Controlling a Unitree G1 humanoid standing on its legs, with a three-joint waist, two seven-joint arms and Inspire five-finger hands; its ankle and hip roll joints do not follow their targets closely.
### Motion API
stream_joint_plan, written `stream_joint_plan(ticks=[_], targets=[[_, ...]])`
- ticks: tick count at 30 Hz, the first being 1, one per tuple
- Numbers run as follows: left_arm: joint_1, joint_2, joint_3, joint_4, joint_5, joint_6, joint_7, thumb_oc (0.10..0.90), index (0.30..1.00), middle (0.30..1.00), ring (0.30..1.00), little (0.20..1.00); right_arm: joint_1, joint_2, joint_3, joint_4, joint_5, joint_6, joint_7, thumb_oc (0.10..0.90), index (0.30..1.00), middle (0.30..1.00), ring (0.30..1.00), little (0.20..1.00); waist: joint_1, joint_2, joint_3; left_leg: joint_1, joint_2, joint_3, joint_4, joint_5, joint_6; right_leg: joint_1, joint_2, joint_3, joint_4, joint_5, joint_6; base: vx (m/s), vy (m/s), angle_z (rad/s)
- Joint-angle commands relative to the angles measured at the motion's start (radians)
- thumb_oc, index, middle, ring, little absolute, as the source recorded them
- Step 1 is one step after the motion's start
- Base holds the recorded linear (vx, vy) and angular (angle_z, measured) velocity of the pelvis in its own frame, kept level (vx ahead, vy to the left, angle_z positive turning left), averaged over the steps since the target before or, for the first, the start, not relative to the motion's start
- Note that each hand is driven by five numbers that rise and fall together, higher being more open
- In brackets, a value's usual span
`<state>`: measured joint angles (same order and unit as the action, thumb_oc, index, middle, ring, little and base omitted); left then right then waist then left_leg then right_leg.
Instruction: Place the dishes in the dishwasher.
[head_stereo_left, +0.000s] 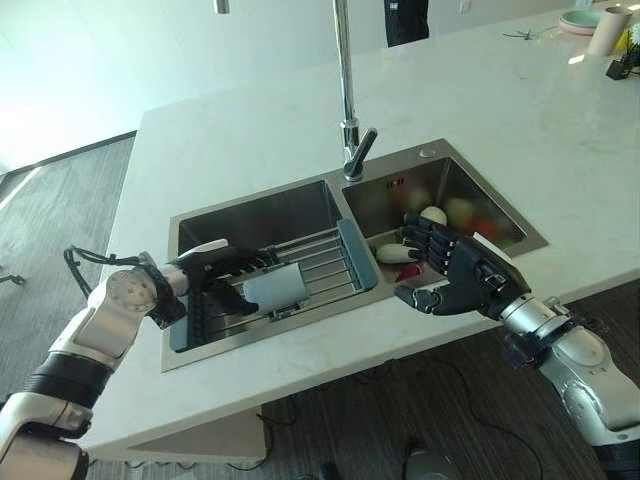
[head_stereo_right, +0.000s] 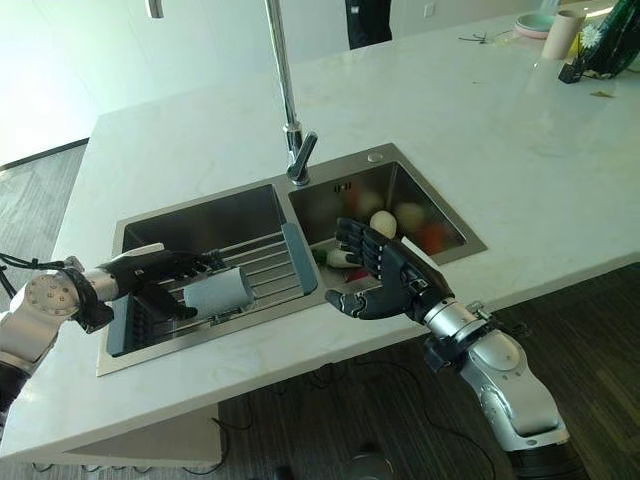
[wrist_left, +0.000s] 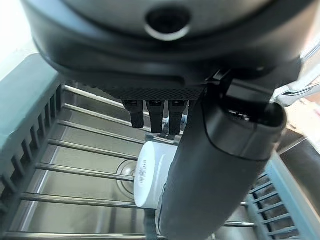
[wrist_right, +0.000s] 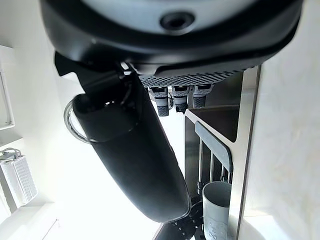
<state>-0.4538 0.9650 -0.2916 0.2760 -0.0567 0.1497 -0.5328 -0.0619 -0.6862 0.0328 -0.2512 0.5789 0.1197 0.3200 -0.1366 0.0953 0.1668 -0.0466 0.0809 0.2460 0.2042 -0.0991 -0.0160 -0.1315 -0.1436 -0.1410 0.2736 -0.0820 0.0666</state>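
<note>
A pale grey plastic cup (head_stereo_left: 274, 290) lies on its side on the grey-framed wire rack (head_stereo_left: 345, 262) spanning the left basin of the steel sink (head_stereo_left: 254, 214), near the rack's front edge. White and coloured vegetables (head_stereo_left: 434, 215) lie jumbled in the right basin.

We see a pale grey cup (head_stereo_left: 274, 290) lying on a rack (head_stereo_left: 355, 253) of silver bars with dull blue-grey ends, set over a steel sink (head_stereo_left: 255, 214). The counter (head_stereo_left: 230, 140) is off-white with faint veining. Both hands, left (head_stereo_left: 215, 265) and right (head_stereo_left: 455, 270), are black. In the right basin lie white, red and green items (head_stereo_left: 432, 214).
</note>
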Motion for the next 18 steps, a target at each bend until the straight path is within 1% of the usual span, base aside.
stream_joint_plan(ticks=[1, 18], targets=[[-0.157, 0.013, 0.030, 0.010, 0.033, -0.059, 0.065, 0.800, 0.900, 0.900, 0.900, 0.900, -0.127, -0.021, -0.028, -0.071, 0.025, -0.097, 0.008, 0.800, 0.900, 0.900, 0.900, 0.900, 0.002, 0.002, -0.050, 0.014, 0.061, 0.003, 0.096, -0.146, -0.059, 0.041, -0.031, -0.021, 0.026, -0.111, 0.095, 0.00, 0.000, 0.00], [-0.183, -0.018, 0.003, 0.049, 0.077, -0.054, 0.054, 0.800, 0.900, 0.900, 0.900, 0.900, -0.128, 0.000, -0.020, -0.060, 0.011, -0.107, 0.025, 0.800, 0.900, 0.900, 0.900, 0.900, -0.010, -0.001, -0.049, 0.019, 0.064, 0.014, 0.096, -0.149, -0.057, 0.040, -0.026, -0.015, 0.026, -0.112, 0.093, 0.00, -0.001, -0.01]])
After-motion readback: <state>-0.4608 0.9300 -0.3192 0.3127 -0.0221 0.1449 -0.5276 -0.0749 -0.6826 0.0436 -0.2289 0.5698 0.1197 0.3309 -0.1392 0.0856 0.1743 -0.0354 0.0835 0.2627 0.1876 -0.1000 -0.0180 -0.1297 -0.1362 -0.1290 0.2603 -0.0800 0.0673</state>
